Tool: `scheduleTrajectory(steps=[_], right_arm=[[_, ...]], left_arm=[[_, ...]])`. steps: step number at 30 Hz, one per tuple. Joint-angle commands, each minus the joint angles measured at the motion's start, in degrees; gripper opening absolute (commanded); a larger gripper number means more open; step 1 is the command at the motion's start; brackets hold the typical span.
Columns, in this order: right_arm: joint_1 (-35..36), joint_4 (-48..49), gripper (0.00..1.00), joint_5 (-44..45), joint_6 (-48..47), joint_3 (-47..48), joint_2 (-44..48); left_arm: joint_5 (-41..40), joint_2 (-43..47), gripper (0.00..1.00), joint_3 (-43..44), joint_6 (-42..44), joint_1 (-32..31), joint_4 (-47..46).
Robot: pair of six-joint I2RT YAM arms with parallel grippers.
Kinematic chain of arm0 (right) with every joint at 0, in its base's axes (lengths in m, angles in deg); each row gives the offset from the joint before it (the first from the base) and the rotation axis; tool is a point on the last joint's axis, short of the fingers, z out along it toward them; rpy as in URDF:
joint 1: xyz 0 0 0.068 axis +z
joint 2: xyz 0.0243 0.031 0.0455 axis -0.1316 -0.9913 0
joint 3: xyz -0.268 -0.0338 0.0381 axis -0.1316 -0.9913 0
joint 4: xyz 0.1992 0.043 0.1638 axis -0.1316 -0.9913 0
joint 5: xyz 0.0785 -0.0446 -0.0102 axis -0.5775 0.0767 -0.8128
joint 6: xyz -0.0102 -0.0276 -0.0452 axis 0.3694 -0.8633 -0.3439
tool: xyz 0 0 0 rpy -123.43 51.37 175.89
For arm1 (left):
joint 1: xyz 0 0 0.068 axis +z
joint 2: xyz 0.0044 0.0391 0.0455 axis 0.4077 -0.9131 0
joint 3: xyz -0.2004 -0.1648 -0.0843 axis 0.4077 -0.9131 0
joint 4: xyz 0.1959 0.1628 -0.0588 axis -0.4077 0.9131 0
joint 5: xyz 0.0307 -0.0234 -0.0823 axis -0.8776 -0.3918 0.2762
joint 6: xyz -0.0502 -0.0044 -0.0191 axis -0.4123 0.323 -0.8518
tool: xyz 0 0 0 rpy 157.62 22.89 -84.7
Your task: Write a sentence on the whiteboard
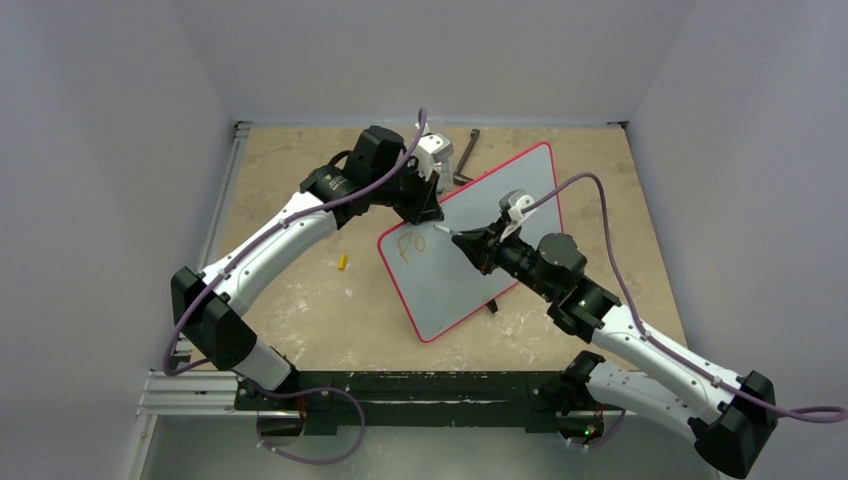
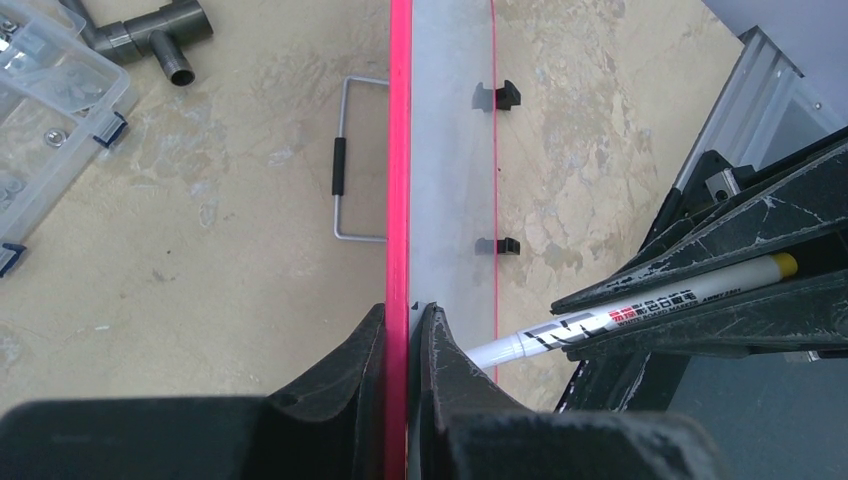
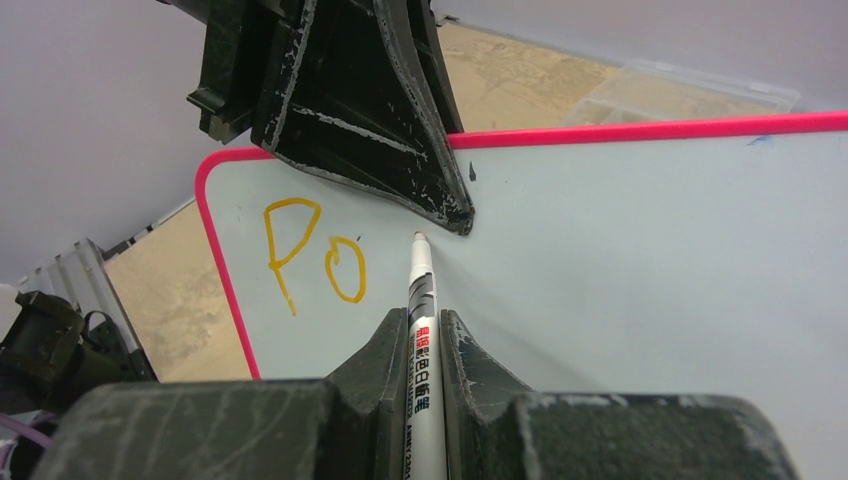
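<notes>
The whiteboard (image 1: pixel 470 245) with its red-pink frame stands tilted on the table. My left gripper (image 2: pixel 405 320) is shut on its top edge (image 2: pixel 400 150), holding it up. The sentence (image 3: pixel 315 255) reads "Po" in orange-yellow near the board's upper left corner. My right gripper (image 3: pixel 425 325) is shut on a white marker (image 3: pixel 424 370). The marker's tip (image 3: pixel 420 237) sits at the board surface just right of the "o", below the left fingertips (image 3: pixel 440 205). In the top view the right gripper (image 1: pixel 470 242) points at the lettering (image 1: pixel 412 243).
A small yellow marker cap (image 1: pixel 341 262) lies on the table left of the board. A clear plastic parts box (image 2: pixel 45 110) and a metal pipe fitting (image 2: pixel 150 35) lie behind the board. A wire stand (image 2: pixel 350 160) rests beside the board's back.
</notes>
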Motion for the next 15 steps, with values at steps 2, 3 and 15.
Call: scheduleTrajectory(steps=[2,3,15], right_arm=[[-0.13,1.24,0.0,0.93,-0.57,2.85,-2.34],[-0.14,0.95,0.0,0.59,-1.02,3.05,-2.72],[-0.18,-1.89,0.0,-4.97,-1.59,2.8,-5.64]], left_arm=[[-3.6,-1.32,0.0,-1.83,4.33,-1.04,6.23],[-3.59,-1.34,0.0,-1.85,4.35,-1.03,6.18],[-3.68,-1.12,0.0,-1.85,4.33,-1.03,6.21]])
